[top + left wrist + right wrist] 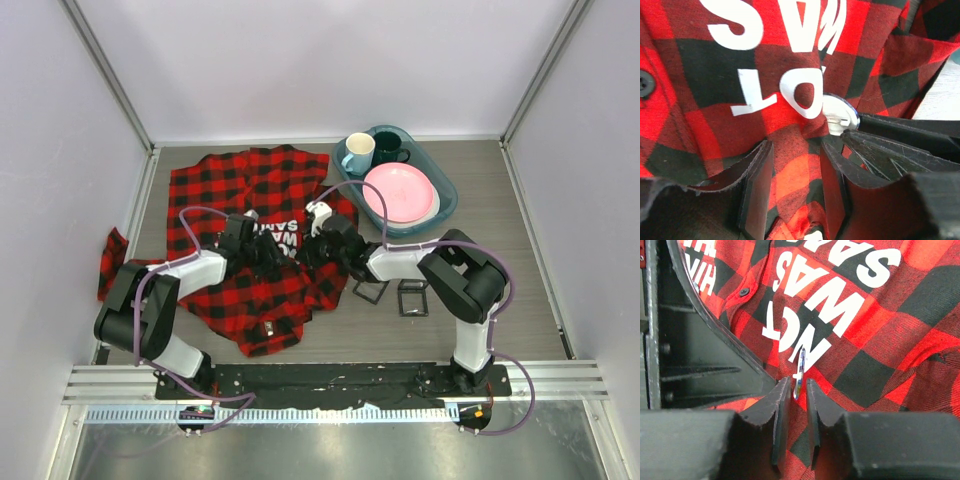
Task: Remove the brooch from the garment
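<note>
The garment [250, 185], a red-and-black checked shirt with white lettering, lies spread on the table. The brooch [840, 117] is a round silvery disc pinned beside the letters. In the right wrist view it stands edge-on [799, 371]. My left gripper [272, 255] is part open around a raised fold of the garment [795, 180], just below the brooch. My right gripper [308, 250] faces it from the right. Its fingertips [782, 390] stand narrowly apart with the brooch's lower edge between them, near the left pad. In the top view the brooch is hidden by the grippers.
A teal tray [447, 205] at the back right holds a pink plate [400, 192], a white mug [358, 152] and a dark mug [390, 148]. Two small black frames [370, 292] [413, 298] lie by the right arm. White walls close in both sides.
</note>
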Robot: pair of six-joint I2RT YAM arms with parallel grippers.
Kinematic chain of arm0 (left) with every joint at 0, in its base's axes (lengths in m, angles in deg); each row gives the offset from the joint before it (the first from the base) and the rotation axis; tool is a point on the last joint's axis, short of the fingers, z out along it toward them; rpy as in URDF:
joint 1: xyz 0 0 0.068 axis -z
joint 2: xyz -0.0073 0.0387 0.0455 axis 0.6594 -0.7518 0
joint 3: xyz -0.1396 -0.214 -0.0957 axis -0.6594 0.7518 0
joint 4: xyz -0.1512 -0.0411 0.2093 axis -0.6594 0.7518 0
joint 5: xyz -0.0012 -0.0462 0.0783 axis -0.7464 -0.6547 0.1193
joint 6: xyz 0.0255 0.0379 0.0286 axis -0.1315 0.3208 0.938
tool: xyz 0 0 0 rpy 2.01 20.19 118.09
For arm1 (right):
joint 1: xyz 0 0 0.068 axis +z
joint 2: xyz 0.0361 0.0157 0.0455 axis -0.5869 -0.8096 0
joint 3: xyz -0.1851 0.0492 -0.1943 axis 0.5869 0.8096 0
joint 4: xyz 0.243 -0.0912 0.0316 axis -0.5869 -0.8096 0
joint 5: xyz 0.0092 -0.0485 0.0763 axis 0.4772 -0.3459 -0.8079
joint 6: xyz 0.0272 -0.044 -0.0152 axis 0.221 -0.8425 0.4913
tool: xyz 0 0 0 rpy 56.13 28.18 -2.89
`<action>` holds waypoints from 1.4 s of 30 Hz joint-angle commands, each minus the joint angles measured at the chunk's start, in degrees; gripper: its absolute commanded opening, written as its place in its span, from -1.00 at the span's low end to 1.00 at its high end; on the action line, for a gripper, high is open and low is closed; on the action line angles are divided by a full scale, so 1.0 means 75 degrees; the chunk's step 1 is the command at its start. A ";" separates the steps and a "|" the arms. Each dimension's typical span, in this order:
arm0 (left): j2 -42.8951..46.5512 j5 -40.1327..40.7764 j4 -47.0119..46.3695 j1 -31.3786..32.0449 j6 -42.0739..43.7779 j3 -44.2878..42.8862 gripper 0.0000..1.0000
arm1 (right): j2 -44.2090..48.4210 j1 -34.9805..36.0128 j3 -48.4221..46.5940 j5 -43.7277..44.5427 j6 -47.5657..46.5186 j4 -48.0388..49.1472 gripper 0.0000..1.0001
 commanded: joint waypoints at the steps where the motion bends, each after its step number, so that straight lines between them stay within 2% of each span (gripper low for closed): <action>1: 0.0055 -0.0167 -0.0580 0.0118 0.0123 0.0065 -0.09 | -0.0005 -0.0016 -0.0094 0.0189 0.0216 0.0548 -0.43; 8: 0.0206 -0.0109 -0.0686 0.0153 0.0100 0.0170 -0.09 | 0.0007 -0.0086 -0.0118 0.0271 0.0240 0.0489 -0.39; 13: 0.0417 0.0079 -0.0346 0.0153 0.0299 0.0018 -0.10 | 0.0230 -0.0086 0.0374 0.0154 0.0369 0.0783 -0.21; 17: 0.0476 0.0149 -0.0322 0.0165 0.0369 -0.0005 -0.08 | 0.0043 -0.0086 0.0270 0.0096 0.0310 0.0701 -0.19; 20: 0.0441 0.0138 -0.0346 0.0153 0.0358 -0.0052 -0.08 | -0.0016 -0.0086 0.0235 0.0095 0.0299 0.0724 -0.27; 25: 0.0242 0.0126 -0.0451 0.0153 0.0311 -0.0111 -0.09 | -0.0122 -0.0086 0.0176 -0.0080 0.0310 0.0852 -0.50; 29: 0.0113 0.0102 -0.0522 0.0153 0.0287 -0.0193 -0.09 | -0.0157 -0.0086 0.0164 -0.0186 0.0310 0.0888 -0.55; 31: -0.0027 0.0126 -0.0545 0.0153 0.0287 -0.0298 -0.13 | -0.0145 -0.0086 0.0141 -0.0209 0.0299 0.0923 -0.71; 32: -0.0097 0.0091 -0.0545 0.0165 0.0299 -0.0345 -0.14 | -0.0145 -0.0086 0.0129 -0.0198 0.0299 0.0935 -0.89; 33: -0.0145 0.0079 -0.0545 0.0165 0.0299 -0.0392 -0.15 | -0.0145 -0.0086 0.0106 -0.0186 0.0287 0.0935 -0.98; 42: -0.0485 0.0231 -0.0545 0.0177 0.0229 -0.0685 -0.17 | -0.0133 -0.0086 0.0023 -0.0163 0.0181 0.0783 -0.98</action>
